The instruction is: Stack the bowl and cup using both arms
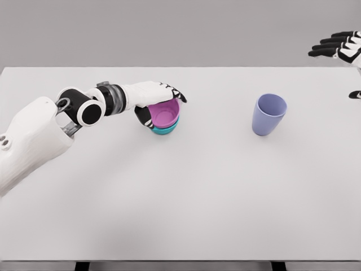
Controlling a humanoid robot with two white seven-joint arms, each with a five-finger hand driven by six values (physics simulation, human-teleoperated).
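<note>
White table (186,197): my left hand (155,96) clamps the purple bowl (163,113) nested on teal bowl (163,130); right hand (338,46) splayed at two o'clock, so lifting could drag both bowls.

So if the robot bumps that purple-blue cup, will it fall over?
Probably fairly easily. The cup is tall, stands alone on the table, and narrows toward its base, so a push near the rim would likely tip it. Being round, it might then roll. It looks like stiff plastic, so probably light and unlikely to break.
</note>
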